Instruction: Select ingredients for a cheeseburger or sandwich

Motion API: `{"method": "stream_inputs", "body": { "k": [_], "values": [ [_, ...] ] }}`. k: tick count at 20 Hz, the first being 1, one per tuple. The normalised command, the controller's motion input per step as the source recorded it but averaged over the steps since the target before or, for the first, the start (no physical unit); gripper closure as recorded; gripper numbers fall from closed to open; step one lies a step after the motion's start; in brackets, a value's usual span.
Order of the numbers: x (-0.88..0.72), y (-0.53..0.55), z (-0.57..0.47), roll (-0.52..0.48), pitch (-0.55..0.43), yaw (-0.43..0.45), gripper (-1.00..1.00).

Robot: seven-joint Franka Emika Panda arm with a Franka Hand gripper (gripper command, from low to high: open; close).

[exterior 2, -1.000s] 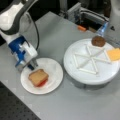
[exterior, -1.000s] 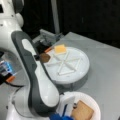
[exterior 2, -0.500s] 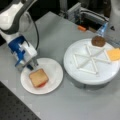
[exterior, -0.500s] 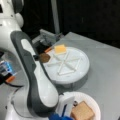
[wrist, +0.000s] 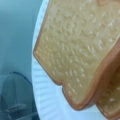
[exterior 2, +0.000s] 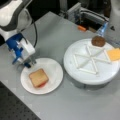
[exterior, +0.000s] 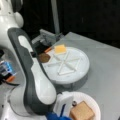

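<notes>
The sandwich lies on a white round plate, with a brown toast square on top and a red edge showing beneath. In a front view my gripper hangs over the plate's upper left rim, just beside the sandwich, open and empty. The wrist view is filled by the toast on the plate. Two ingredients rest on the divided round tray: a dark brown patty and a yellow cheese square. They also show as the patty and the cheese.
The arm's white and grey links fill a front view's left and hide part of the plate. Grey metal hardware with an orange piece sits behind the tray. The table's near edge runs along the bottom left.
The gripper has shifted slightly toward the front view's upper left, staying by the plate's rim. The sandwich's top toast has shifted slightly; the patty and cheese have not moved.
</notes>
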Motion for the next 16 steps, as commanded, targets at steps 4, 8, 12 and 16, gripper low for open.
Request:
{"method": "stream_inputs", "body": {
  "k": [4,8,12,16],
  "values": [
    [0.07,0.21,0.39,-0.721,0.253,-0.003,-1.00],
    [-0.04,0.39,0.31,-0.767,0.212,-0.065,-1.00],
    [-0.29,0.46,0.15,-0.703,0.115,-0.123,-1.00],
    [-0.54,0.45,0.01,-0.631,0.012,-0.159,-1.00]
  ]
}}
